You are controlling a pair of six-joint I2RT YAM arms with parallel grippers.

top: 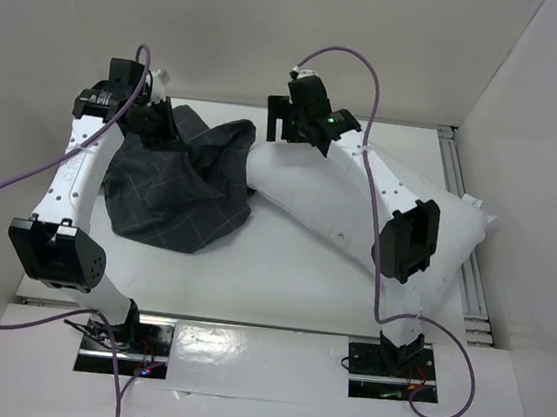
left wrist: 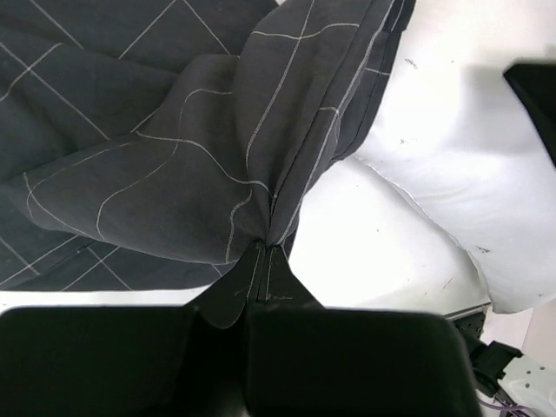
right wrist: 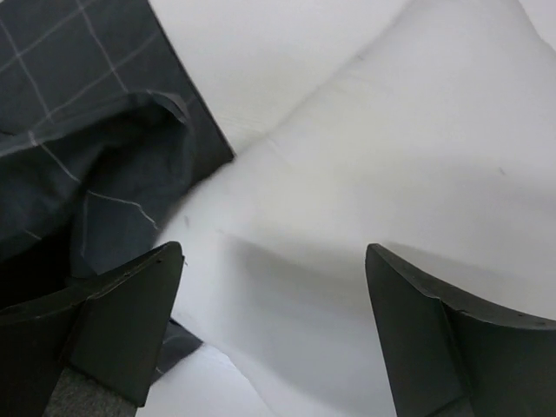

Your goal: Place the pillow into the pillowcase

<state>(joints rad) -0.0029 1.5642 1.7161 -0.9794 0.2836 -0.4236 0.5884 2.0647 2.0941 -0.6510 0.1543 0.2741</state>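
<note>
- My left gripper (top: 158, 119) is closed on a pinch of the pillowcase (top: 175, 192). In the left wrist view the dark cloth gathers into folds that run down to one point between my fingers (left wrist: 261, 261).
- The pillowcase (left wrist: 174, 174) is a dark grey sack with thin light grid lines. It lies limp and crumpled on the left half of the worktop (top: 280, 279), and from my left gripper it spreads toward the near edge and toward the middle.
- My right gripper (top: 276, 128) stands wide, with nothing clamped between its jaws. In the right wrist view the two dark fingers are far apart (right wrist: 274, 256), and the white pillow (right wrist: 391, 156) fills the space under and between them.
- I cannot tell if the right fingers touch the pillow or only hover just above it.
- The pillow (top: 305, 196) lies diagonally on the right half of the worktop, from the middle at the far side down to the near right. My right arm stretches over it along its length.
- The far left end of the pillow meets the pillowcase. In the right wrist view the edge of the pillowcase (right wrist: 78, 130) is just beside my left finger, and a dark hollow in the cloth shows there.
- From the left wrist view the pillow (left wrist: 469, 174) is on the right, with a strip of white worktop (left wrist: 365, 243) between it and the pinched cloth.
- Most of the pillow is outside the pillowcase. I cannot tell if its end is inside the opening.
</note>
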